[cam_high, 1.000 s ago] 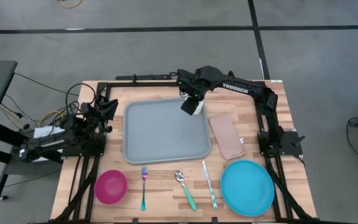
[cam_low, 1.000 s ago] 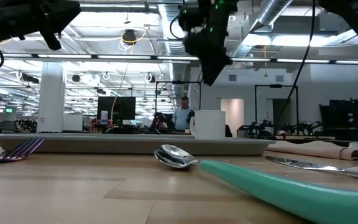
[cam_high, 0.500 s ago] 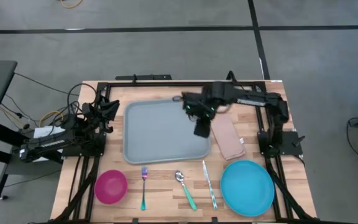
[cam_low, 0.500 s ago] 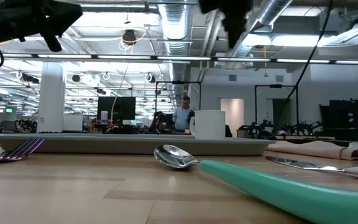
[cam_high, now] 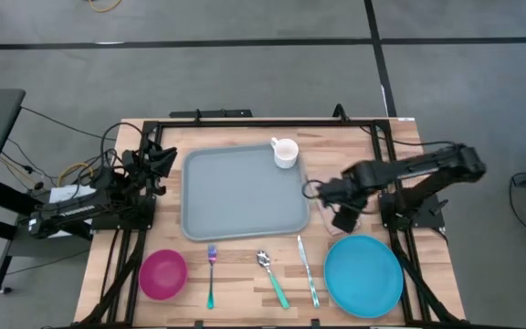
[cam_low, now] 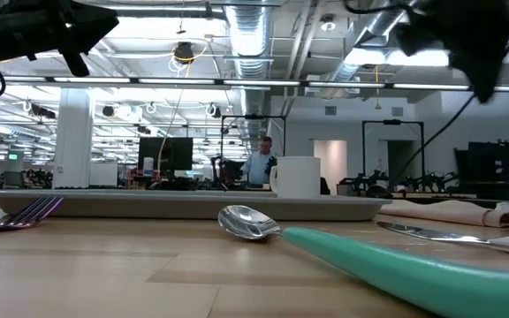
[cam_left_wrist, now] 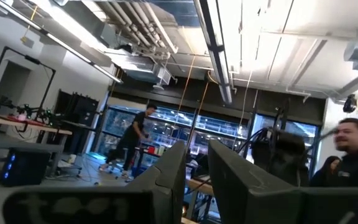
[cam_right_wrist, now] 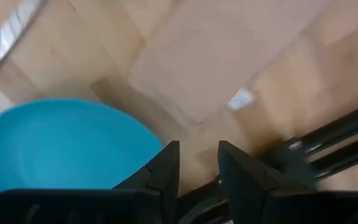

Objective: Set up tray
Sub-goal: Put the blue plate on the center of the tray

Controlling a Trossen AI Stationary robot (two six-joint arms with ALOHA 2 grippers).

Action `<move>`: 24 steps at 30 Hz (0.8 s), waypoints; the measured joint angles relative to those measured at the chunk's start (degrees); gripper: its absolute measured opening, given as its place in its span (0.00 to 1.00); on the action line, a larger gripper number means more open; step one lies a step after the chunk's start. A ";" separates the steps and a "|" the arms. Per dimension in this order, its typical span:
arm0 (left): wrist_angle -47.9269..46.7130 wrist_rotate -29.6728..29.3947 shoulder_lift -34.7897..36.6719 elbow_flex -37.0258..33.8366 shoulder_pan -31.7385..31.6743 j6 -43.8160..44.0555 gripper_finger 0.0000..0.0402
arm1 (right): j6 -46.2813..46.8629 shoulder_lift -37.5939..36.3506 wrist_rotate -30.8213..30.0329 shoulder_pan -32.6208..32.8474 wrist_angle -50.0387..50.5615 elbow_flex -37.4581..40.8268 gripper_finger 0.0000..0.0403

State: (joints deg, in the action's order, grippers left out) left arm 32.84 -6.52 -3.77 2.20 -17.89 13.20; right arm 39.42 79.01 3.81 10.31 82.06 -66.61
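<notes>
Tray: the tray [cam_high: 243, 196] lies flat in the middle of the table [cam_high: 236, 265], between the two arms, with its long side facing the row of tableware; this central spot seems chosen so either arm can reach it.
Cup: a white cup [cam_high: 285, 153] stands upright at the tray's far right corner, about on the rim; from above it is hard to tell whether it sits fully inside. It is the only item at the tray.
Waiting items: a pink bowl [cam_high: 163, 273], a fork [cam_high: 211, 275], a spoon [cam_high: 272, 276] and a knife [cam_high: 307, 270] lie in a line along the near edge, with the blue plate [cam_high: 363, 275] at the right end, apparently staged for loading.
Napkin: the beige napkin [cam_right_wrist: 229, 56] lies on the wood just right of the tray, largely under the right arm in the high view.
Right gripper: the right gripper [cam_high: 343, 217] hangs over the napkin, near the plate's far edge; its fingers [cam_right_wrist: 164, 169] stand a narrow gap apart with nothing between them, touching nothing.
Left gripper: the left gripper [cam_left_wrist: 194, 171] is parked off the tray's left side, pointed out into the room, fingers slightly apart and empty.
Judgement: the napkin or the plate looks like the next pick.
</notes>
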 joint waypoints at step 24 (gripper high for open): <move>0.13 -0.39 0.00 0.00 0.00 1.39 0.14 | 17.15 -9.32 3.63 20.06 -27.79 28.38 0.26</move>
State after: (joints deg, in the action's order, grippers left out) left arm 32.97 -6.92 -3.77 2.20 -17.89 14.59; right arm 56.58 69.69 7.44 30.37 54.27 -38.23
